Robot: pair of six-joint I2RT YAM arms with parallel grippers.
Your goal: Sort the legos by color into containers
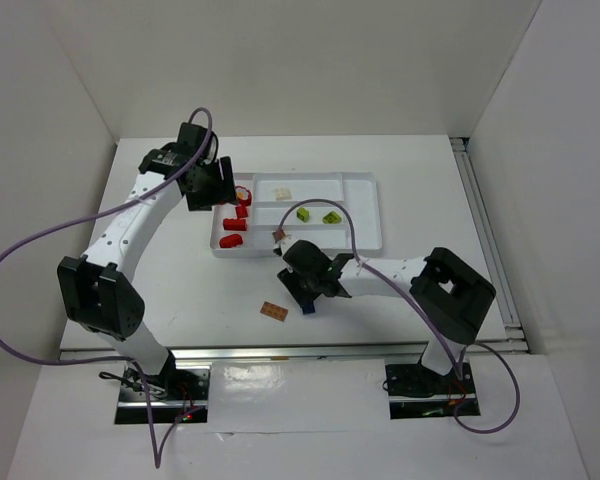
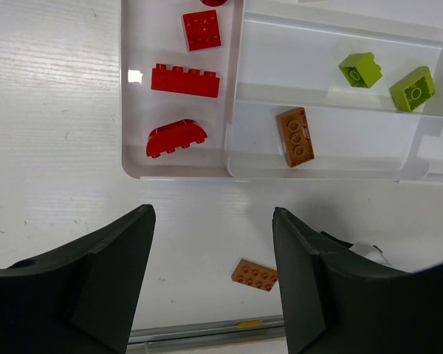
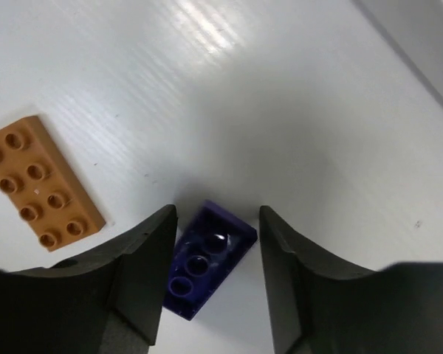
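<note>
The purple brick [image 3: 209, 265] lies between the right gripper [image 3: 217, 221] fingers; squeezed or not, I cannot tell. The orange brick [image 3: 38, 184] sits at ten o'clock. The left gripper [image 2: 212, 221] gapes wide, empty.

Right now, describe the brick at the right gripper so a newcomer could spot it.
Find the white tray; over the table on its near side hangs the right gripper. Between its jaws lies a small brick. It is dark purple, the only one so; the plate beside it is orange.
</note>
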